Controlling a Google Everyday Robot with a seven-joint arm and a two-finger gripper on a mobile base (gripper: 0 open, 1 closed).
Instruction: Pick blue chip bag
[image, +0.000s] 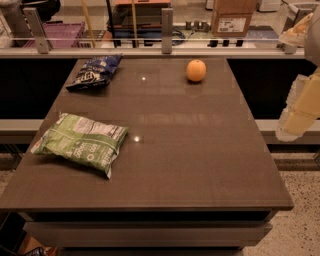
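Observation:
The blue chip bag (95, 71) is a small crinkled dark-blue foil bag with white and black markings. It lies at the far left corner of the brown table (190, 150). My gripper (296, 117) hangs at the right edge of the view, beyond the table's right side and above the floor. It is far from the blue bag, with the whole width of the table between them. It holds nothing that I can see.
A larger light-green chip bag (82, 142) lies near the table's front left edge. An orange (196, 70) sits at the far middle right. A glass railing with metal posts (166, 30) runs behind the table. Speckled floor (300, 220) lies to the right.

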